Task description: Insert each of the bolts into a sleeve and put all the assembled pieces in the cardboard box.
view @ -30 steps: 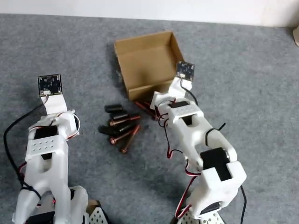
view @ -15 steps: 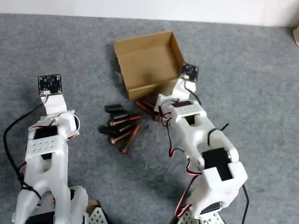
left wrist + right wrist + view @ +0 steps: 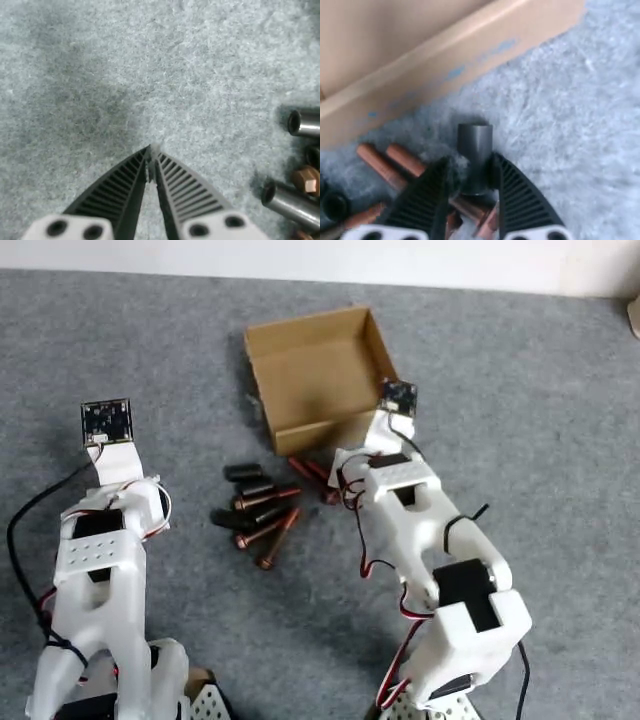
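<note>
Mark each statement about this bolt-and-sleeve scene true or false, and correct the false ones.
1. The cardboard box has nothing inside it. True.
2. The left gripper has its fingers wide open. False: they are shut together, over bare carpet.
3. A dark sleeve sits between the fingers of the right gripper. True.
4. All the bolts lie inside the box. False: they lie on the carpet in front of it.
</note>
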`<state>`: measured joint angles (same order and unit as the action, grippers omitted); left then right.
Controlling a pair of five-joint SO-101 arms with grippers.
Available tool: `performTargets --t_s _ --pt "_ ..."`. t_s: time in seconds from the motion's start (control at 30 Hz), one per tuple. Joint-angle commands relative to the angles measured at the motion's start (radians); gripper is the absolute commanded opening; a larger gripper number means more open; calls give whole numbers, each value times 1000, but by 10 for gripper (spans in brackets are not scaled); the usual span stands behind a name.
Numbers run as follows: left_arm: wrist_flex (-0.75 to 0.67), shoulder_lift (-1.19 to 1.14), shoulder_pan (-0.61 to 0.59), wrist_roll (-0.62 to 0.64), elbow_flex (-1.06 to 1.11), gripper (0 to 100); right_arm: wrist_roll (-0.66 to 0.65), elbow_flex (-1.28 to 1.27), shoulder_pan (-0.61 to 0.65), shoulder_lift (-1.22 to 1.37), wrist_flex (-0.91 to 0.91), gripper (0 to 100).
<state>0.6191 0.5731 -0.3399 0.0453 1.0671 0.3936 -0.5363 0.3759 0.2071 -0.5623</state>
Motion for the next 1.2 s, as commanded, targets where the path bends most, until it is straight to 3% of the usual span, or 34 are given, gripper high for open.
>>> performTargets --t_s 0.0,0.13,0.27,0.47,0.8,0.9,1.0,1.1,1.17 --pt "-15 5 -2 6 -7 11 -44 25 -13 -74 -93 4" --pt "-17 4 -2 6 -7 11 -57 -2 -30 -303 -128 4" --pt "-14 7 16 6 -7 11 -178 -131 -42 -582 -130 4" --pt "-18 4 220 12 -7 11 -272 -369 -85 -946 -130 4" --pt "-14 -47 283 40 -41 11 -328 -711 -150 -1270 -85 4" --pt "110 -166 380 5 -139 11 -328 -779 -150 -1302 -10 4" --pt "330 -297 506 -155 -291 11 -330 -814 -150 -1297 19 4" --pt "417 -372 561 -118 -397 11 -330 -812 -148 -1294 22 4" --pt "422 -383 568 -15 -423 11 -330 -812 -148 -1294 22 4"
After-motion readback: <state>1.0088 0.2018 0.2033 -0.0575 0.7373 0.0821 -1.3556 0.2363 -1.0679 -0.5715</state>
